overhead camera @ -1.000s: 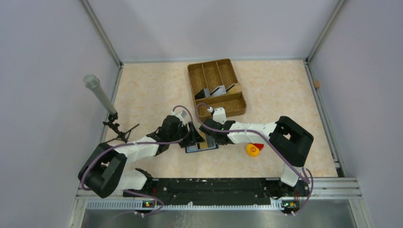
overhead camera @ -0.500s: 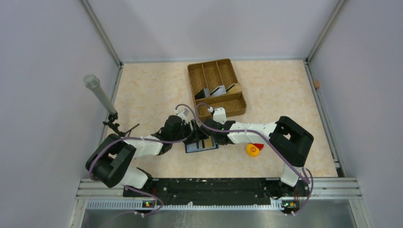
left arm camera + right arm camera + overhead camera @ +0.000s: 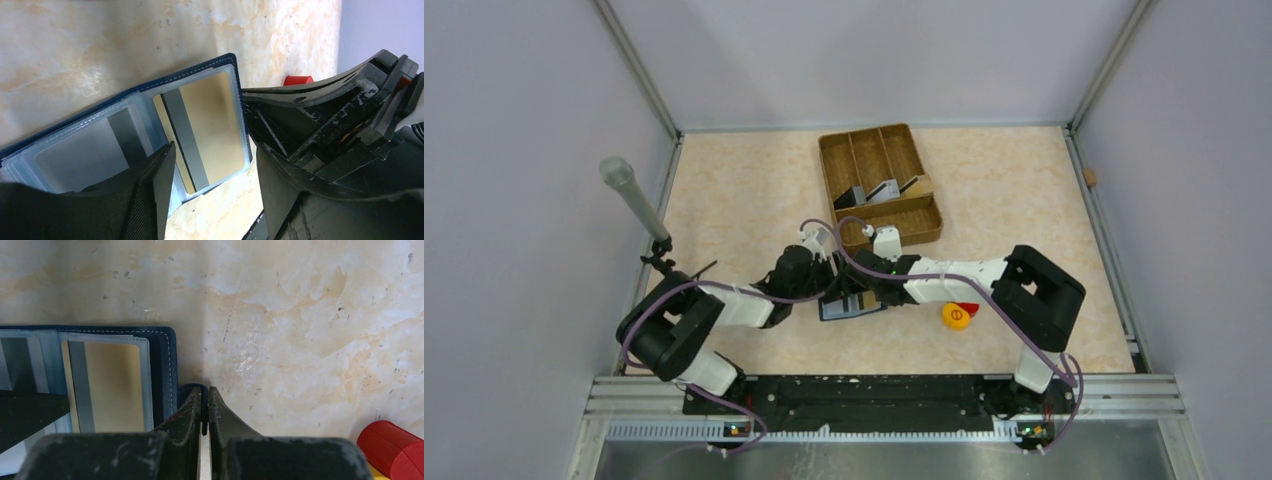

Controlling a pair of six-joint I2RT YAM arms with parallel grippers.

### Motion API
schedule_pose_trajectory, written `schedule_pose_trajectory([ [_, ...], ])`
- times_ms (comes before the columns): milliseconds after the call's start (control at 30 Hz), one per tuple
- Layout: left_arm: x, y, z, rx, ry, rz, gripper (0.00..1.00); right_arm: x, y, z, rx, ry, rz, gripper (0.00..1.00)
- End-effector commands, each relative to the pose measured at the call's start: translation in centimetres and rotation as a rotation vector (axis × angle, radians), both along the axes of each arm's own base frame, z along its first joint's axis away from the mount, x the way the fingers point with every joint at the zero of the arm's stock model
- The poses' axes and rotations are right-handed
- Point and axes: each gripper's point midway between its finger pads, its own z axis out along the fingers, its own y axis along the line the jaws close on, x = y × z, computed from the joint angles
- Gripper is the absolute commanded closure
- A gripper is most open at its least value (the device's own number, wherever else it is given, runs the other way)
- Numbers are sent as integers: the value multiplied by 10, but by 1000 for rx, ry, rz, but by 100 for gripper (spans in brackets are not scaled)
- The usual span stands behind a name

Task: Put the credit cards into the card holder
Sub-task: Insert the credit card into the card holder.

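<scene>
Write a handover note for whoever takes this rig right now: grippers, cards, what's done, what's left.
Left gripper: open, jaws over the open card holder, holding nothing.
Right gripper: shut on the holder's tab, steadying it.
Done: gold card sits in a pocket; a grey card seems to be in the next.
To do: three cards lean in the tray; move them into the holder.

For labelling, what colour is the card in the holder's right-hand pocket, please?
The flat plastic card is gold; left wrist view.
</scene>
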Motion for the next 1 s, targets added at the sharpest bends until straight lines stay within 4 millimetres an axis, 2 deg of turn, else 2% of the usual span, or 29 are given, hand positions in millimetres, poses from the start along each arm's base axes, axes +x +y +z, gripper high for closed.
schedule_pose_trajectory([
  [0, 4, -12, 20, -71, -67, -12, 36, -14, -11, -16, -27, 54, -3, 100],
  [200, 2, -14, 30, -100, -96, -18, 36, -13, -18, -17, -30, 57, -19, 100],
  [433, -3, 10, 40, 35, -139, 12, 30, -10, -29, -12, 17, 62, -37, 100],
  [600, -11, 44, 27, 198, -67, 100, 25, -12, -30, -19, 60, 93, -34, 100],
  [733, -21, 71, 4, 276, 40, 188, 25, -14, -29, -23, 75, 105, -34, 100],
  [967, -30, 89, -13, 260, 103, 276, 32, -16, -30, -25, 83, 112, -38, 100],
])
